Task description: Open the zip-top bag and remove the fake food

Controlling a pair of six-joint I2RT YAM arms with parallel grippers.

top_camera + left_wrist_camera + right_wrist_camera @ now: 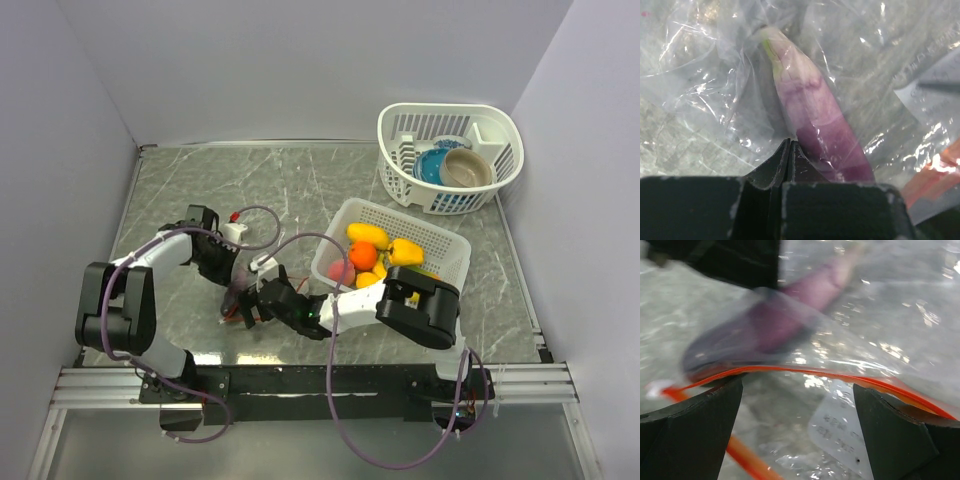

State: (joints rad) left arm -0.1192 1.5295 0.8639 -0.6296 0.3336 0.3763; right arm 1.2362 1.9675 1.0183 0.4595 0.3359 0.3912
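The zip-top bag (238, 302) lies crumpled on the table between my two grippers. A purple eggplant (815, 125) of the fake food is inside it, also blurred in the right wrist view (770, 325). My left gripper (789, 146) is shut, pinching the clear film beside the eggplant. My right gripper (797, 425) is open at the bag's mouth. The red-orange zip strip (840, 375) curves across between its fingers (690, 430). Yellow (368, 235), orange (362, 256) and pink (342, 272) fake food lie in the white mesh basket (445, 245).
A round white basket (500, 125) at the back right holds a blue bowl (432, 166) and a tan bowl (468, 168). Grey walls close in the marble-patterned table (200, 180) on three sides. A white label (840, 430) shows through the bag.
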